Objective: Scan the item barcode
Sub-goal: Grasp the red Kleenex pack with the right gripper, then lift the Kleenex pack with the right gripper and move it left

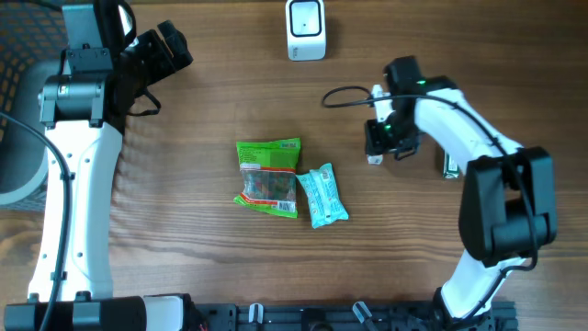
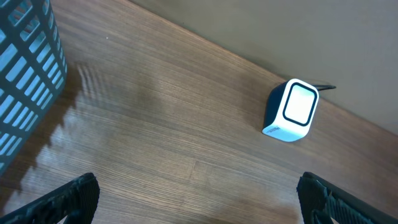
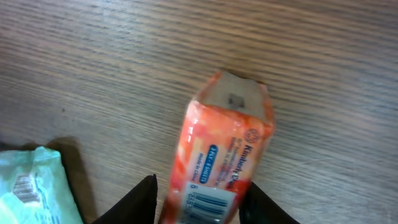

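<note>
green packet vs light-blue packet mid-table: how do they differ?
Colour: the green packet is bright green with a multicoloured middle; the light-blue packet is mostly pale blue. Size: the green packet is clearly wider, the light-blue packet narrow. Place: the green packet lies left, the light-blue packet at its right edge. Shared: both lie flat on the table, side by side.

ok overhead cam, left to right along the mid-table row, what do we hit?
left arm → green snack bag → teal packet → right hand straddling an orange packet → right arm. Scanner left out: it sits farther back, in line with both packs.
</note>
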Controlling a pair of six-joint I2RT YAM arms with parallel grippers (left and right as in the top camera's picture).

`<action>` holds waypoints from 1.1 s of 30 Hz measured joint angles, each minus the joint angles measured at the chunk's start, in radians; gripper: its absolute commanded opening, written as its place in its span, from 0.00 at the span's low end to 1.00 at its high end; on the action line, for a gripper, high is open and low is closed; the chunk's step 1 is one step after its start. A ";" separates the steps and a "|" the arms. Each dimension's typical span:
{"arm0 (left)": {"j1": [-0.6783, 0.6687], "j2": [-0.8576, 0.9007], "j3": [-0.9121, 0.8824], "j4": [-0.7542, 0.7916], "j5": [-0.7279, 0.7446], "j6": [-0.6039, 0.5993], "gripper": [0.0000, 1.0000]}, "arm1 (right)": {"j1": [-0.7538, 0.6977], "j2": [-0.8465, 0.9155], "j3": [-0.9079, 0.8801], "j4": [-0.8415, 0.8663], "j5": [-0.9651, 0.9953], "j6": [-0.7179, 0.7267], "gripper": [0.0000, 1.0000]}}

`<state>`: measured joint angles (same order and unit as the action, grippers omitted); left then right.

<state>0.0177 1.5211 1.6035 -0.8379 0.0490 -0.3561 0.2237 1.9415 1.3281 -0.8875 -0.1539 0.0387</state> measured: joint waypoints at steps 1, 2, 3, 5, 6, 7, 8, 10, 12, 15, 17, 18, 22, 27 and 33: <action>0.000 0.000 0.000 0.000 0.000 0.000 1.00 | 0.024 0.000 0.000 0.000 0.034 0.018 0.36; 0.000 0.000 0.000 0.000 0.000 0.000 1.00 | 0.049 0.000 0.000 0.001 0.073 0.037 0.34; 0.000 0.000 0.000 0.000 0.000 0.000 1.00 | 0.068 0.000 0.000 0.000 0.103 0.051 0.31; 0.000 0.000 0.000 0.000 0.000 0.000 1.00 | 0.076 0.000 0.000 -0.009 0.145 0.072 0.30; 0.000 0.000 0.000 0.000 0.000 0.000 1.00 | 0.074 -0.003 0.000 -0.016 0.167 0.082 0.30; 0.000 0.000 0.000 0.000 0.000 0.000 1.00 | 0.073 -0.009 0.000 -0.021 0.190 0.089 0.30; 0.000 0.000 0.000 0.000 0.000 0.000 1.00 | 0.072 -0.030 0.000 -0.024 0.227 0.097 0.30; 0.000 0.000 0.000 0.000 0.000 0.000 1.00 | 0.070 -0.083 0.000 -0.026 0.279 0.104 0.30; 0.000 0.000 0.000 0.000 0.000 0.000 1.00 | 0.070 -0.144 0.000 -0.058 0.370 0.146 0.30; 0.000 0.000 0.000 0.000 0.000 0.000 1.00 | 0.071 -0.151 -0.007 -0.066 0.464 0.225 0.31; 0.000 0.000 0.000 0.000 0.000 0.000 1.00 | 0.083 -0.151 -0.048 -0.040 0.546 0.285 0.32; 0.000 0.000 0.000 0.000 0.000 0.000 1.00 | 0.094 -0.151 -0.069 -0.020 0.569 0.299 0.33; 0.000 0.000 0.000 0.000 0.000 0.000 1.00 | 0.172 -0.151 -0.146 0.087 0.632 0.328 0.33; 0.000 0.000 0.000 0.000 0.000 0.000 1.00 | 0.238 -0.151 -0.184 0.159 0.641 0.328 0.56; 0.000 0.000 0.000 0.000 0.000 0.000 1.00 | 0.242 -0.152 -0.187 0.206 0.474 0.250 0.79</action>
<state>0.0177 1.5211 1.6035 -0.8379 0.0490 -0.3561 0.4660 1.7893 1.1416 -0.6819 0.3199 0.2890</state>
